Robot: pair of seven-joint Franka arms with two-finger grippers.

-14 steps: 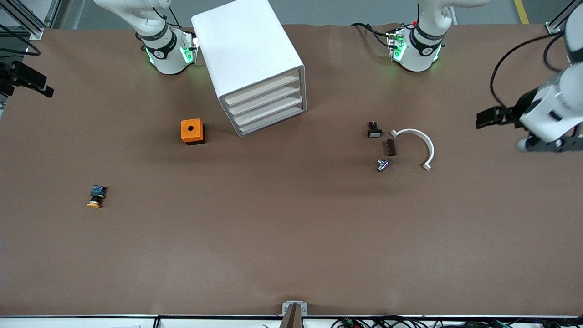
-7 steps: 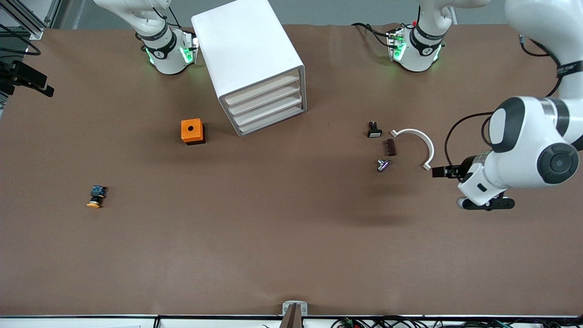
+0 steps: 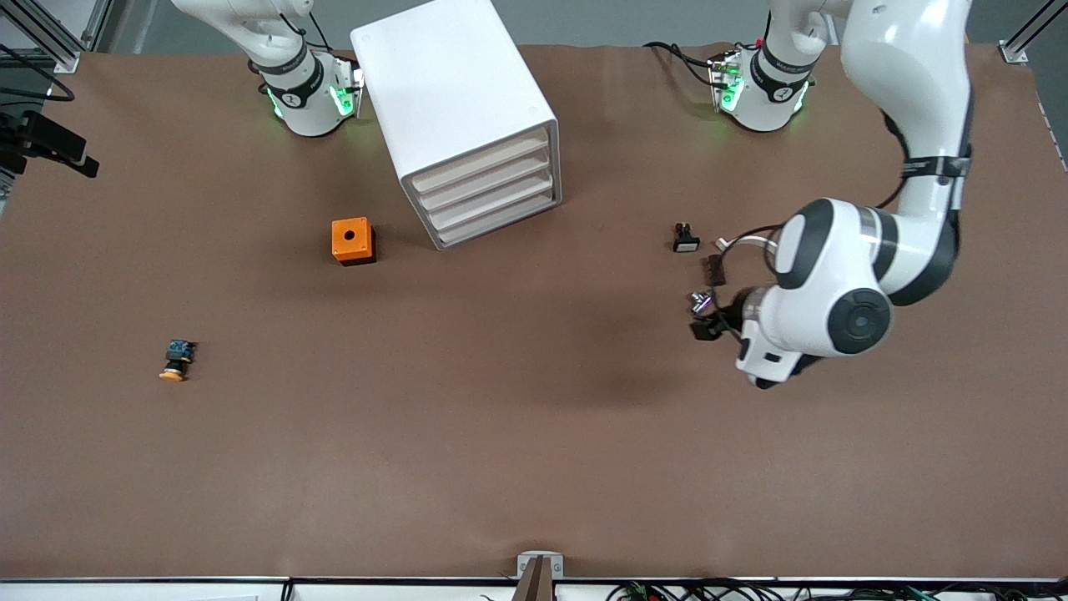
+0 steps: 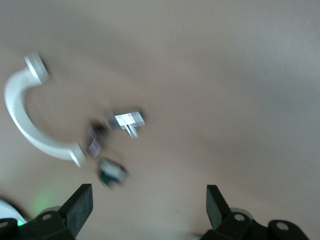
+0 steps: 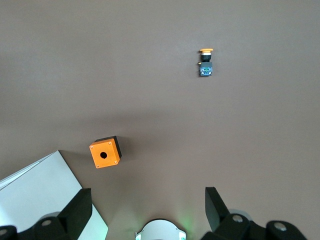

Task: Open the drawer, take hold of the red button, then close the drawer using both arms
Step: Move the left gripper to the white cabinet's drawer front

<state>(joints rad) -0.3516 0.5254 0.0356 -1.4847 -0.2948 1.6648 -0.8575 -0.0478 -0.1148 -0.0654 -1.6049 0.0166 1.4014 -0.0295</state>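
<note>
- Drawers all shut: the white cabinet point(image 3: 455, 108) stands on the bench point(image 3: 534, 434) near the robots' bases, its four stacked fronts angled toward the front camera and the left arm's end; the drawer point(image 3: 492, 204) to be pulled shows no gap.
- Button with the red cap is nowhere in sight, so it is likely inside a drawer; the orange-capped twin point(image 3: 175, 361) lies well apart, at the right arm's end.
- Left hand point(image 3: 709, 321) hovers over the small parts near the white half-ring point(image 4: 35, 125), with the cabinet well off toward the right arm's end. Its fingers point(image 4: 80, 205) are spread wide and grasp nothing.
- Right hand point(image 5: 147, 212) waits up high over the bench by the orange cube point(image 5: 105, 152) and the cabinet's corner, released and empty; its base is the nearer one to the cabinet.
</note>
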